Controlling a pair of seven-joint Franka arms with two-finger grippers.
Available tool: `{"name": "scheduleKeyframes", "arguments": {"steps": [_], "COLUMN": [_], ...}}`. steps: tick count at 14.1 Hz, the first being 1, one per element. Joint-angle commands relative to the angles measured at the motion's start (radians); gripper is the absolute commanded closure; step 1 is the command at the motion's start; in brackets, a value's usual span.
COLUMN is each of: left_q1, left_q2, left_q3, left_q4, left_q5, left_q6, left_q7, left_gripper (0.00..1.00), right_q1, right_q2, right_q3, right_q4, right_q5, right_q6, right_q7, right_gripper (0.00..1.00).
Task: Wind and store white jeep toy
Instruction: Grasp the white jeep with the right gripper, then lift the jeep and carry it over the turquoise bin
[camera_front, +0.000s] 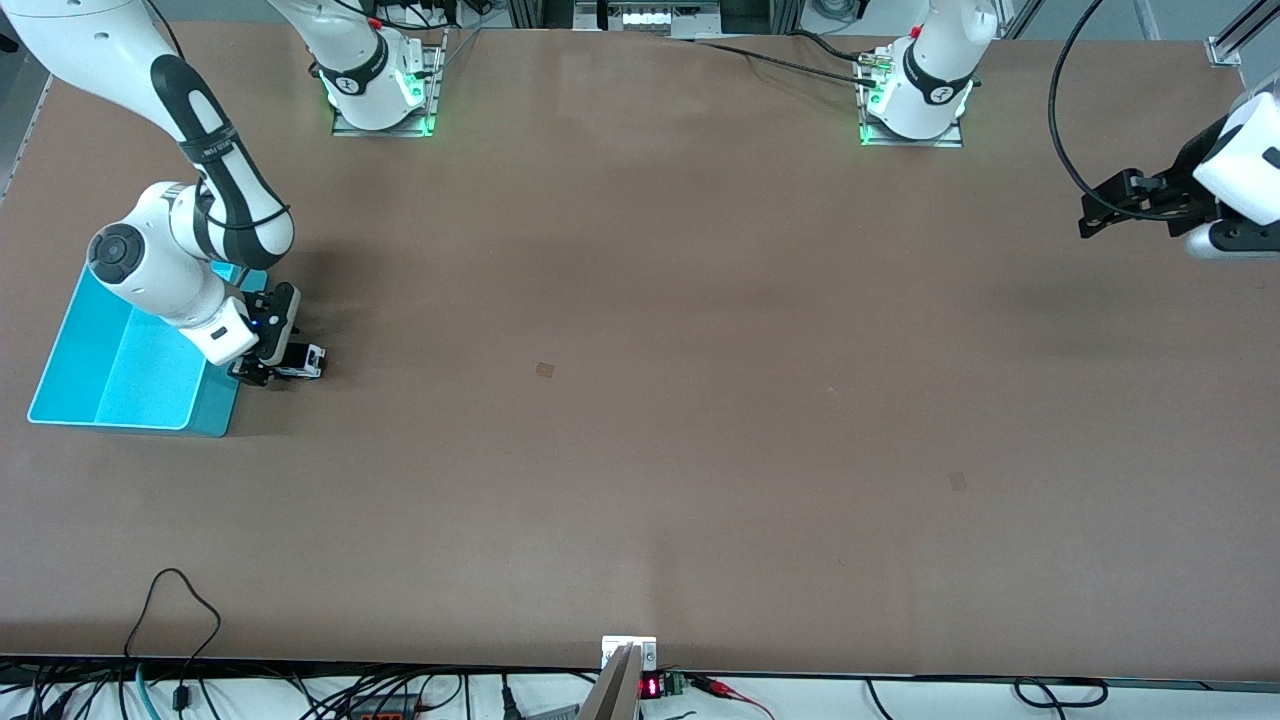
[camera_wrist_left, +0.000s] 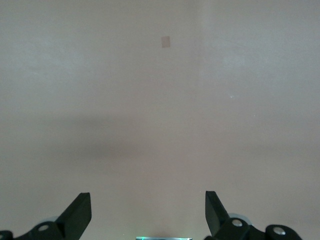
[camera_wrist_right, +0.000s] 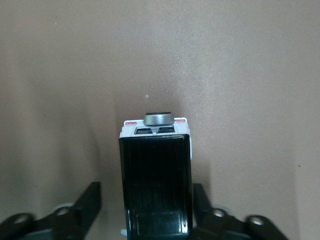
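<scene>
The white jeep toy (camera_front: 306, 362) stands on the table right beside the turquoise bin (camera_front: 110, 372), at the right arm's end. In the right wrist view its black roof (camera_wrist_right: 155, 180) fills the space between the fingers, and its white end with a silver knob points away. My right gripper (camera_front: 268, 370) is low around the jeep. Its jaws stand on both sides of the jeep: a strip of table shows between one finger (camera_wrist_right: 92, 192) and the car, and the other finger sits close against it. My left gripper (camera_front: 1092, 214) is open and empty, up over the left arm's end of the table, waiting.
The bin shows no contents in its visible part; the right arm covers part of it. Small dark patches (camera_front: 545, 369) (camera_front: 957, 481) mark the table top. Cables and a small display (camera_front: 650, 686) run along the table edge nearest the front camera.
</scene>
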Motion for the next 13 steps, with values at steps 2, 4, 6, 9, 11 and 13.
{"name": "scheduleKeyframes", "arguments": {"steps": [2,4,6,9,11,13], "left_q1": [0.007,0.007,0.009,0.044,0.045,0.045], "left_q2": [-0.03,-0.03,-0.032,-0.039,-0.041,-0.046], "left_q3": [0.002,0.003,0.006,0.003,0.005,-0.004], "left_q4": [-0.014,-0.014,-0.014,-0.006,0.006,0.006], "left_q5": [-0.019,-0.017,-0.014,-0.015,-0.015,-0.006], "left_q6": [-0.006,-0.001,-0.007,-0.024,-0.041,-0.048], "left_q7": [-0.002,-0.002,-0.002,0.0,-0.002,-0.002], "left_gripper": [0.0,0.0,0.0,0.0,0.0,0.0], "right_q1": [-0.017,-0.014,-0.011,-0.011,-0.011,-0.023], "right_q2": [-0.003,-0.018,-0.03,-0.049,-0.064,-0.108], "right_q3": [0.019,0.026,0.041,0.069,0.074,0.065], "right_q4": [0.004,0.025,0.079,0.211,0.301,0.323], "right_q5": [-0.005,-0.003,0.004,0.059,0.086,0.087], "right_q6": [0.012,0.009,0.0,-0.137,-0.242,-0.329], "right_q7": [-0.018,-0.016,-0.01,-0.006,0.016,0.197], "right_gripper": [1.0,1.0,1.0,1.0,1.0,1.0]}}
